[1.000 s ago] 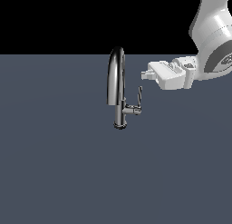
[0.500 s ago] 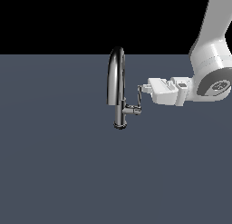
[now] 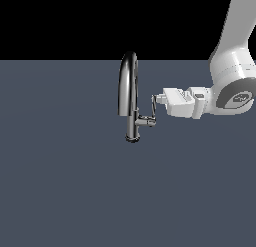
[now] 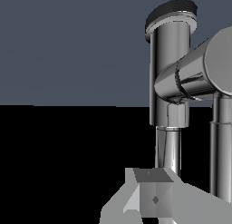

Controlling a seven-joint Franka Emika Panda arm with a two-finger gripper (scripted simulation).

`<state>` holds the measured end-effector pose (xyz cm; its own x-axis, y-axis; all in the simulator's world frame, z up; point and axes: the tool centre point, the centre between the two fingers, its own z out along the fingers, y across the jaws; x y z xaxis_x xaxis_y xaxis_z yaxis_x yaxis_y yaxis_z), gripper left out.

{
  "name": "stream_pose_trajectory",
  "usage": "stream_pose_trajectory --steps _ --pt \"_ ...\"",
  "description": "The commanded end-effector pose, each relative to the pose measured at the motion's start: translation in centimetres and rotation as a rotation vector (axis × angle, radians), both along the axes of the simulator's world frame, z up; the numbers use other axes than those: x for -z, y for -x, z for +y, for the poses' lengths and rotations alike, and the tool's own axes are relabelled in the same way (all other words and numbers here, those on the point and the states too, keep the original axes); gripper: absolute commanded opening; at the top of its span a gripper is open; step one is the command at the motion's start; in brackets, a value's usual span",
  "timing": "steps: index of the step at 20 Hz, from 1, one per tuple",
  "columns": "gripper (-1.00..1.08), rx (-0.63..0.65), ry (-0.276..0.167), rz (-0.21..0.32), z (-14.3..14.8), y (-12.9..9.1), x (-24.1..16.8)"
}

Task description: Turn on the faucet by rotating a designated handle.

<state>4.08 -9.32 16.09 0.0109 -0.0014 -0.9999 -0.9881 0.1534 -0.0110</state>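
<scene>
A shiny chrome faucet (image 3: pixel 131 98) with a tall arched gooseneck spout is standing on a flat slate-grey surface (image 3: pixel 60 191) a little to the exterior view's left of centre, its small round base resting on the surface and its cylindrical stem rising straight up. A short horizontal stub is jutting from the stem toward the exterior view's right, and the thin, flat chrome lever handle (image 3: pixel 153 109) is pointing upward from the stub's end. The handle's upper tip is sitting right at the front of the white gripper (image 3: pixel 156 98), which is reaching in level from the exterior view's right; whether the two are actually touching cannot be told. The white robot arm (image 3: pixel 231 76) is bending down behind it from the upper right corner. In the wrist view, the faucet stem (image 4: pixel 170 78) and stub are in the right half of the frame at close range, with a pale grey fingertip (image 4: pixel 152 196) showing in front of them. Whether the fingers are apart or together cannot be told from either view.
</scene>
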Motion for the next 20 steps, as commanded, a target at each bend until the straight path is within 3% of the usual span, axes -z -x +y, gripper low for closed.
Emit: stream_pose_trajectory --steps 1,20 --pt "-1.0 0.0 0.0 0.0 0.0 0.0 0.0" --pt "-1.0 0.0 0.0 0.0 0.8 5.3 -0.6"
